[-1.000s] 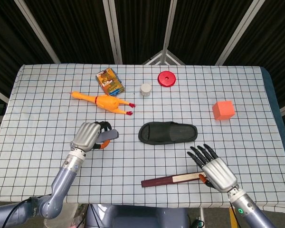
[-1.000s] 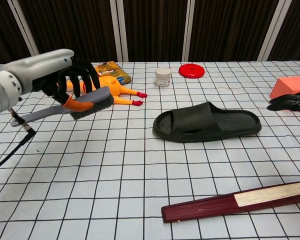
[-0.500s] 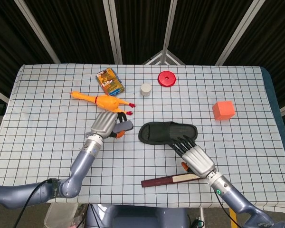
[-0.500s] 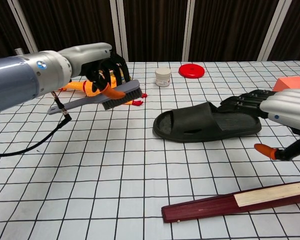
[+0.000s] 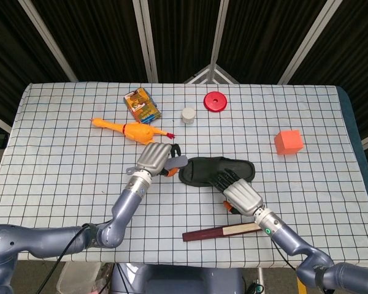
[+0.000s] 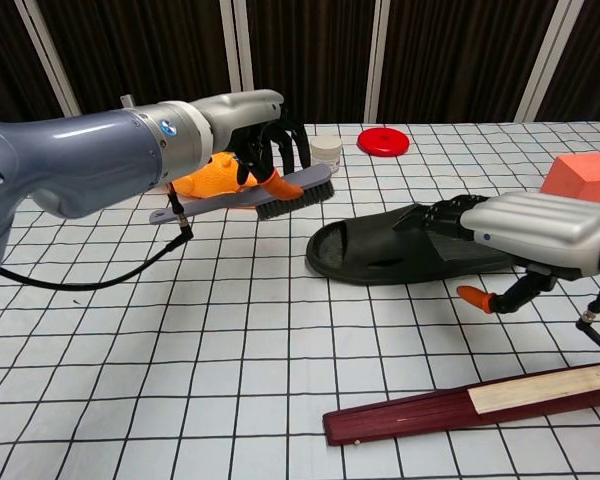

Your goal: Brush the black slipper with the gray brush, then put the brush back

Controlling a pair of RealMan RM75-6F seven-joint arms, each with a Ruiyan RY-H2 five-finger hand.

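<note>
1. over the middle of the bench [image 5: 61,122], my left robot hand [image 5: 154,158] holds the gray brush [image 6: 270,193] in the air, bristles down, handle trailing out to the left.
2. black slipper [image 6: 400,250] lies flat near the bench centre, toe end toward the brush; the brush head hangs just beside that toe end, and as far as i can tell it is not yet touching.
3. my right robot hand [image 6: 535,232] is still moving in with its fingers spread over the heel half of the slipper, holding nothing, thumb hanging below the near edge. i judge it is there to steady the shoe.
4. progress as i read it: brush picked up and carried over, slipper not yet braced. no stroke shows yet, so brushing and putting the brush back are both left.
5. around it: a rubber chicken [image 5: 135,131] just behind the left robot hand, a folded dark red fan [image 6: 460,405] along the near edge, an orange block [image 5: 288,141] off to the right, a small white jar [image 5: 188,115], a red disc [image 5: 214,101] and a small printed box [image 5: 141,104] at the back.
6. nothing lies between brush and slipper; the chicken is the nearest thing i could clip on the return.
</note>
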